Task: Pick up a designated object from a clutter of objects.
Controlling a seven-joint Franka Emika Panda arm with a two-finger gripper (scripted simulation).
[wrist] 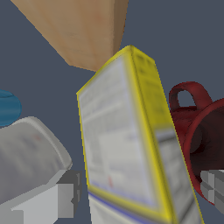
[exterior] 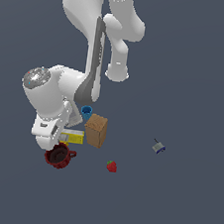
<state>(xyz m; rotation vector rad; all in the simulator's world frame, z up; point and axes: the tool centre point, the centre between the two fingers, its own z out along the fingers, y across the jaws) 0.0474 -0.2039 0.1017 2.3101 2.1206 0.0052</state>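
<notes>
The yellow box (exterior: 74,137), long and slim, lies between the brown box (exterior: 96,130) and the dark red mug (exterior: 59,156); the arm's hand covers one end. In the wrist view the yellow box (wrist: 127,140) fills the middle, with a white printed face and a white-and-blue end. My gripper (exterior: 59,138) is low over it. It is open, and its fingers (wrist: 65,194) stand on either side of the box with small gaps (wrist: 140,192). The white bottle (wrist: 30,148) lies beside one finger. It is partly hidden by the arm in the exterior view.
The blue cup (exterior: 86,112) stands behind the brown box (wrist: 83,30). The mug (wrist: 197,131) is close to the other finger. A strawberry (exterior: 112,166) and a tiny grey-blue item (exterior: 158,148) lie apart toward the exterior view's right.
</notes>
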